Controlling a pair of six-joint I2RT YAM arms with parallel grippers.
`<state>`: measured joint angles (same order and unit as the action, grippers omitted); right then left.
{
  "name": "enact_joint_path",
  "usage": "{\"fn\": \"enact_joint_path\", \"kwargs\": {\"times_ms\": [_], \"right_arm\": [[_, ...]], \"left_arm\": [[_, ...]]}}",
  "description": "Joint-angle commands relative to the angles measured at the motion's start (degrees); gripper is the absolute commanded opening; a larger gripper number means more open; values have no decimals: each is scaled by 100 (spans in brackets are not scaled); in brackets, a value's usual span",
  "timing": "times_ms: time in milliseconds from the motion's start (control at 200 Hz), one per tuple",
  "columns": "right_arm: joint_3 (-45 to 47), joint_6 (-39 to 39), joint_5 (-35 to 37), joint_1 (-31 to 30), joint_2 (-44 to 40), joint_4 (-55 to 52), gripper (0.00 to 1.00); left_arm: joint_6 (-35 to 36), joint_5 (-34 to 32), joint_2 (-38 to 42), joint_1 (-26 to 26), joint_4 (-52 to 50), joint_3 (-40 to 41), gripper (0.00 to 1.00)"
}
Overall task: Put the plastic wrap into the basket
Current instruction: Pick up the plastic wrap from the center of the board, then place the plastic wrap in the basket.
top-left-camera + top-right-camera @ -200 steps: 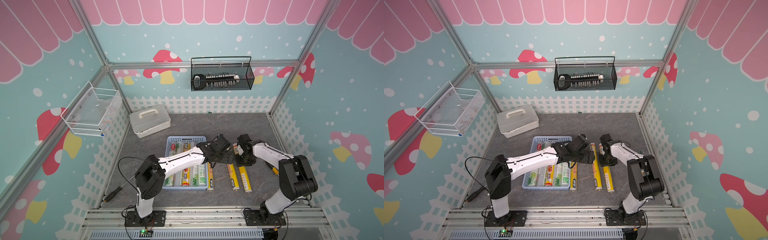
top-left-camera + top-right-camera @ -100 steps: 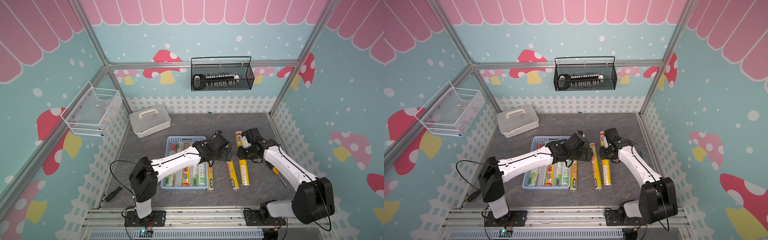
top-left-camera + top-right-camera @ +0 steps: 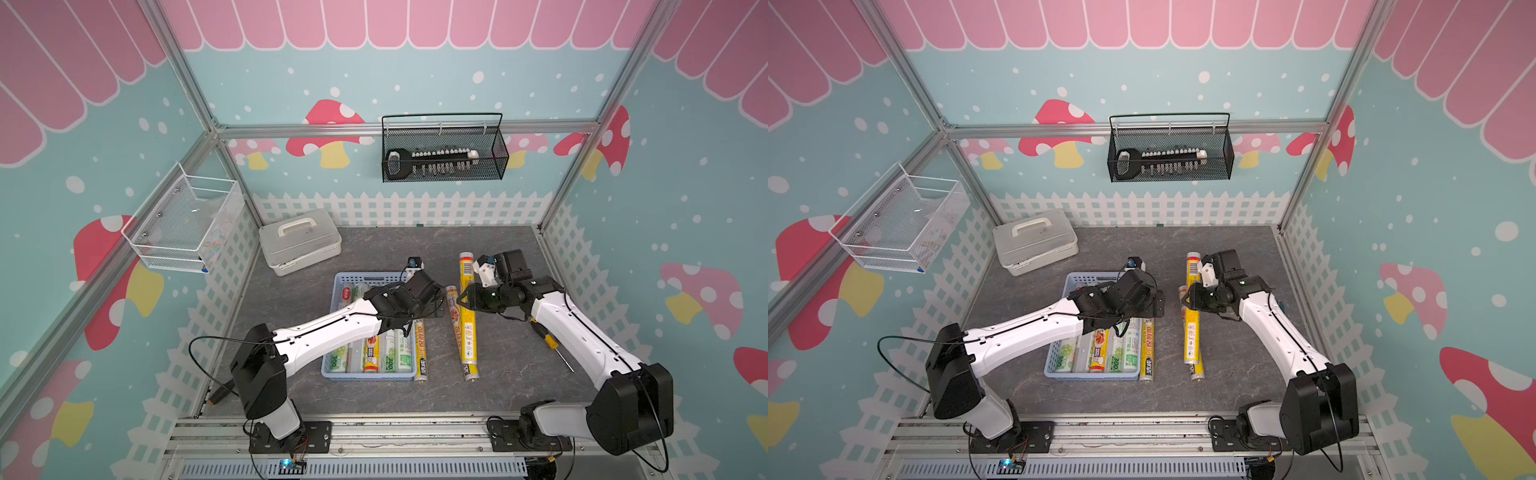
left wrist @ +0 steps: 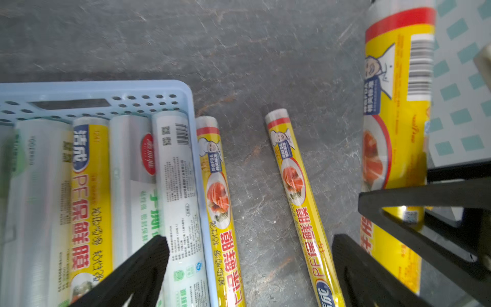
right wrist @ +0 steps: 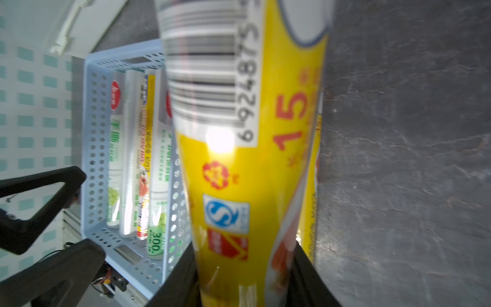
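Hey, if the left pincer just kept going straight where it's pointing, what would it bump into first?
Probably the bare grey table, between the yellow roll beside the basket and the tilted yellow roll. The open left pincer straddles that gap; depth is unclear.

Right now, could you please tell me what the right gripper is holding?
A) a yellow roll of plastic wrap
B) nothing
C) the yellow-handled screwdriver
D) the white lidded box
A: in the right wrist view the right gripper is shut on a yellow roll, a finger on each side; the screwdriver lies on the table.
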<state>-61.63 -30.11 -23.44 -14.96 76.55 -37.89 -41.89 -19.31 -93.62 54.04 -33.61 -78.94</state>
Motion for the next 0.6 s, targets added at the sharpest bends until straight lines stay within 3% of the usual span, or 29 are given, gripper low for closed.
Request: {"fn": "enact_joint_path", "kwargs": {"times_ms": [0,295,595], "right_arm": [[17,-663,-822,-103,-8,758,20],[-471,-1368,-907,-986,738,1579,20],[-1533,-1932,-664,-2151,2087,2011,20]], "left_arm": [[-300,-602,466,-144,117,359,99],[-690,-914,1468,-550,264,1363,99],[-685,-1233,2533,-737,220,2268,99]]}}
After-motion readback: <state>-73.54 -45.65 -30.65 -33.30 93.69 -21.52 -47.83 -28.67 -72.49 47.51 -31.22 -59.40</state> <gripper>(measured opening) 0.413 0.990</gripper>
